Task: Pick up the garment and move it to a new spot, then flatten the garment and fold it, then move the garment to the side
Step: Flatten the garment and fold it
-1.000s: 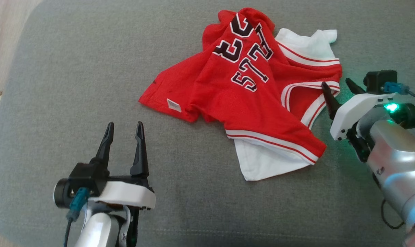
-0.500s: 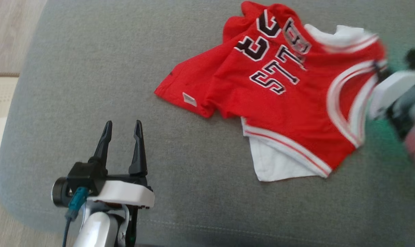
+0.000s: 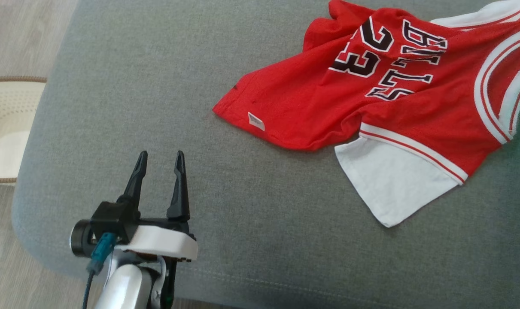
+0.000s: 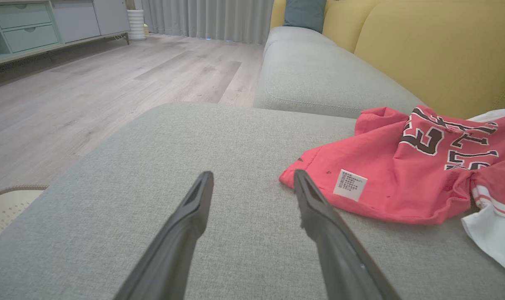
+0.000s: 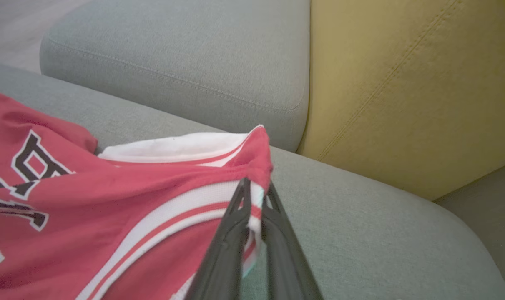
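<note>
On sofa (image 3: 156,86), jersey (image 3: 328,107), wrist cam: R hand (image 5: 257,188) pinching trim (image 5: 185,205); L hand (image 3: 161,153) spread

The left gripper (image 4: 253,175) is seen with its two dark fingers spread wide over the grey cushion (image 4: 152,166), nothing being held between them. The red garment (image 4: 402,179) is laid crumpled just beside one fingertip, its white label (image 4: 349,185) turned up. A yellow backrest (image 4: 423,54) and wooden floor (image 4: 89,83) are seen beyond.

Open grey cushion (image 3: 156,86) left of the jersey (image 3: 328,107) — yellow backrest (image 5: 402,83) walls the far side.
</note>
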{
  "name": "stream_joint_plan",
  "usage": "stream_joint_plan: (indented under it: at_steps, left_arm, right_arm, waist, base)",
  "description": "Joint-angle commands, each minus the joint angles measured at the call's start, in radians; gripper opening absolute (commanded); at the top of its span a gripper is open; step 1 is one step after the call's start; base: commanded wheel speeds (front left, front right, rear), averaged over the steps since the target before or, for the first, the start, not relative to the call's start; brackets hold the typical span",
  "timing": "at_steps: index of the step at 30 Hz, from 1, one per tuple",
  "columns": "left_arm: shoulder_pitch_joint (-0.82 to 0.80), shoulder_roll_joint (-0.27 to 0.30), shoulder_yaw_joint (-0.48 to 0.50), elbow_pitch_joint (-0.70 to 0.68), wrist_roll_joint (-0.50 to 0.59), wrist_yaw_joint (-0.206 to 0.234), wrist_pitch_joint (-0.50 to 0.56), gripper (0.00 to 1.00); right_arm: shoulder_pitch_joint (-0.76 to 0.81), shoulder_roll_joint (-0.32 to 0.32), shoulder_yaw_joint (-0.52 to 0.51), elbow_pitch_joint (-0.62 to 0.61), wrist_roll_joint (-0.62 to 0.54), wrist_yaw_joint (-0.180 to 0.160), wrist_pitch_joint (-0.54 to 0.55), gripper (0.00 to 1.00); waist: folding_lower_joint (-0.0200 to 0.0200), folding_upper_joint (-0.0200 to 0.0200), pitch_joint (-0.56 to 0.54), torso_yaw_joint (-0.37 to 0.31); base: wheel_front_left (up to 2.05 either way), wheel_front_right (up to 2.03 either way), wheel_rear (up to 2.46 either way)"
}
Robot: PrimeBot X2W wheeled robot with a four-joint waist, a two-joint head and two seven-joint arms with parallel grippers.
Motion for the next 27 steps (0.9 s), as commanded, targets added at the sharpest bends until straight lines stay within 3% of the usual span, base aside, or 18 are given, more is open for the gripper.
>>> stream_joint_plan:
  at_steps: [1, 9, 16, 20, 21, 26, 27]
  left_arm:
    - [-0.031, 0.005, 0.033, -0.025, 0.011, 0.002, -0.012, 1.00]
    - [-0.041, 0.003, 0.033, -0.009, 0.009, -0.004, -0.012, 1.00]
    - [-0.053, 0.002, 0.067, 0.044, -0.002, 0.002, -0.012, 1.00]
    - [-0.043, 0.001, 0.094, 0.063, -0.009, 0.010, -0.012, 1.00]
    - [-0.035, 0.001, 0.104, 0.072, -0.013, 0.012, -0.012, 1.00]
    - [-0.006, -0.002, 0.116, 0.088, -0.025, 0.016, -0.012, 1.00]
    - [-0.006, -0.002, 0.116, 0.088, -0.025, 0.016, -0.012, 1.00]
  right_arm:
    - [-0.007, -0.013, -0.027, -0.014, -0.024, -0.001, -0.009, 1.00]
    - [0.042, 0.071, -0.188, -0.014, -0.107, -0.001, -0.100, 1.00]
    - [0.110, 0.203, -0.277, -0.040, -0.124, -0.001, -0.196, 1.00]
    - [0.178, 0.244, -0.319, -0.173, -0.137, -0.001, -0.200, 1.00]
    - [0.235, 0.260, -0.354, -0.264, -0.156, -0.001, -0.200, 1.00]
    - [0.428, 0.322, -0.454, -0.486, -0.223, -0.001, -0.200, 1.00]
    - [0.428, 0.322, -0.454, -0.486, -0.223, -0.001, -0.200, 1.00]
  waist:
    - [0.0000, -0.0001, -0.009, -0.003]
    - [0.0000, -0.0001, -0.063, -0.054]
    - [0.0000, -0.0001, -0.142, -0.148]
    - [0.0000, -0.0001, -0.177, -0.197]
    - [0.0000, -0.0001, -0.194, -0.217]
    - [0.0000, -0.0001, -0.241, -0.247]
    - [0.0000, -0.0001, -0.241, -0.247]
  base:
    - [0.00, 0.00, 0.00]
    - [0.00, 0.00, 0.00]
    - [0.00, 0.00, 0.00]
    - [0.00, 0.00, 0.00]
    - [0.00, 0.00, 0.00]
    - [0.00, 0.00, 0.00]
    - [0.00, 0.00, 0.00]
